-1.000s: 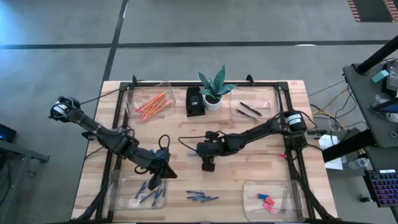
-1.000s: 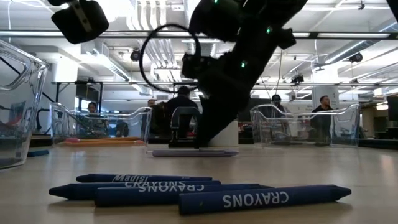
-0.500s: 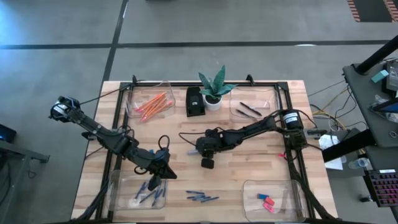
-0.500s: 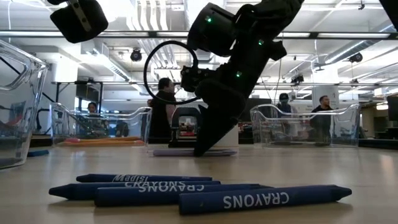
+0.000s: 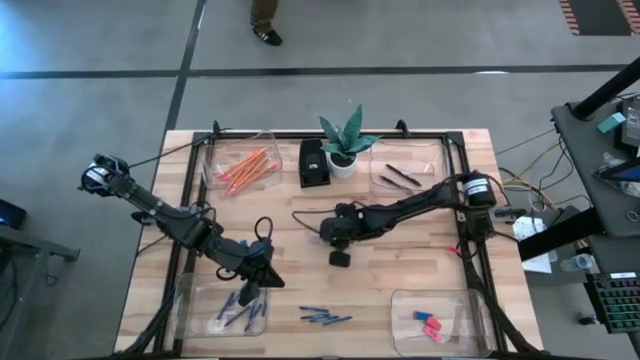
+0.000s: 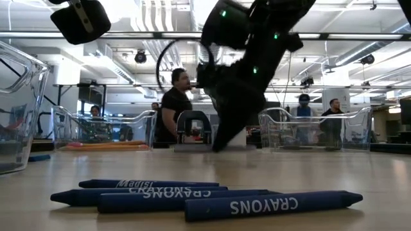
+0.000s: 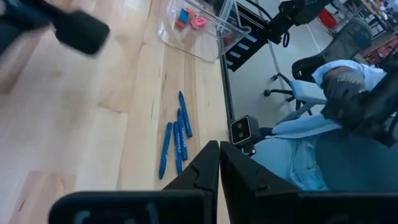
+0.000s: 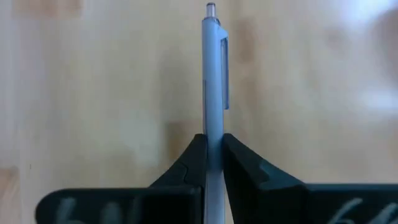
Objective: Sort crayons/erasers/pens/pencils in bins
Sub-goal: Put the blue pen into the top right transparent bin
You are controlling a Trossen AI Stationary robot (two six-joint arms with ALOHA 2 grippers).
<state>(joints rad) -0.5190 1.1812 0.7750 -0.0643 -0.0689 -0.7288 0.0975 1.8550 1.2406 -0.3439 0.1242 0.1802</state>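
The right tool point(image 8: 213, 146) is near the middle of the wooden worktop point(image 5: 420, 250), and its two dark fingers are clamped on a slim pale blue-grey pen with a pocket clip point(image 8: 214, 74). In the right wrist view the pen stands straight out between the fingers, and its clip end points away from the tool. The grip seems to be about the middle of the barrel, which is a good place: such a pen is light and stiff, but its smooth plastic can slip or turn if it is held near one end.

The left tool point(image 7: 219, 163) hangs over the near left part of the worktop with its fingers pressed together and nothing between them.

The clear plastic bin with dark pens point(image 5: 405, 170) sits at the far right corner; I judge the pen should go there. The orange pencils point(image 5: 245, 168) lie in the bin at the far left corner. The short blue crayons point(image 5: 325, 318) lie loose near the near edge, and the small red-pink and blue erasers point(image 5: 428, 322) are in the near right bin.
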